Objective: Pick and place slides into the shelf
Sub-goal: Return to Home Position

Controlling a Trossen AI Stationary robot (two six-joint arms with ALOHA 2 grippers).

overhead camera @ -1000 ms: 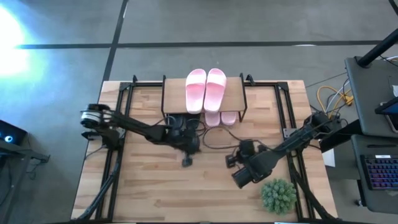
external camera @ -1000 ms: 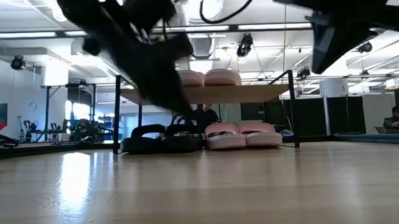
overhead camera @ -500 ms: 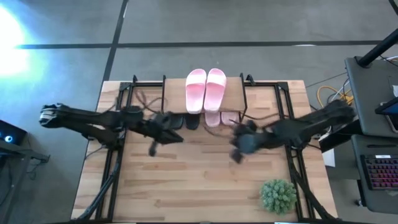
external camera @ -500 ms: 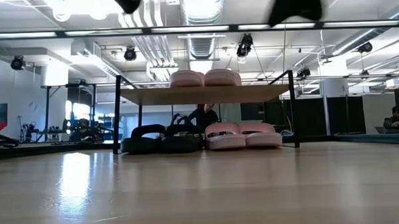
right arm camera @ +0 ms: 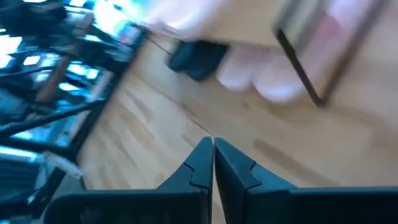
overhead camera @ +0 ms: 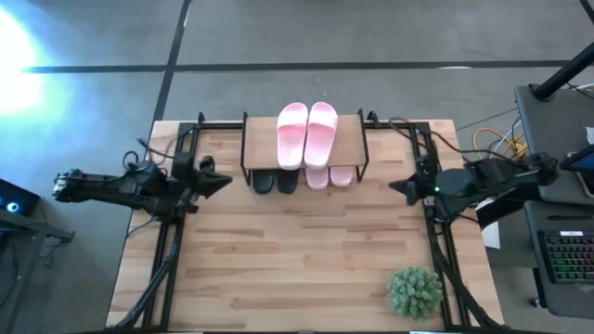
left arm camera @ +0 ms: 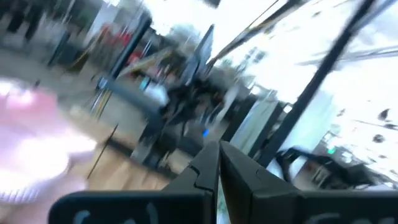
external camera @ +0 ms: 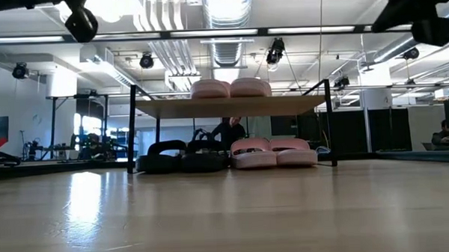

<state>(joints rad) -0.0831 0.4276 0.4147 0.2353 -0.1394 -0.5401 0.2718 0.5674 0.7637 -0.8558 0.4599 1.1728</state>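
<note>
Six slides [external camera: 231,87] are on or under the shelf [overhead camera: 351,144], all clear of both sets of fingers. From above, a pink pair [overhead camera: 307,134] lies side by side on its top board. Only the ends of a black pair [overhead camera: 275,181] and a second pink pair [overhead camera: 329,175] poke out from under its edge.

The low view shows what that one hides. Both lower pairs stand on the bench [external camera: 228,216] in one row between the shelf's legs, black just beside pink.

The left fingers [overhead camera: 219,181] hang off one side of the shelf and the right fingers [overhead camera: 397,188] off the other, each pointing inward toward it. Both arms reach in from the bench's side edges and are held above its top.

The wrist views show the tips. In each, the fingers are pressed together with nothing between them.

A green plant ball [overhead camera: 415,290] sits on the bench off to the side of the right fingers, well apart from the shelf.
</note>
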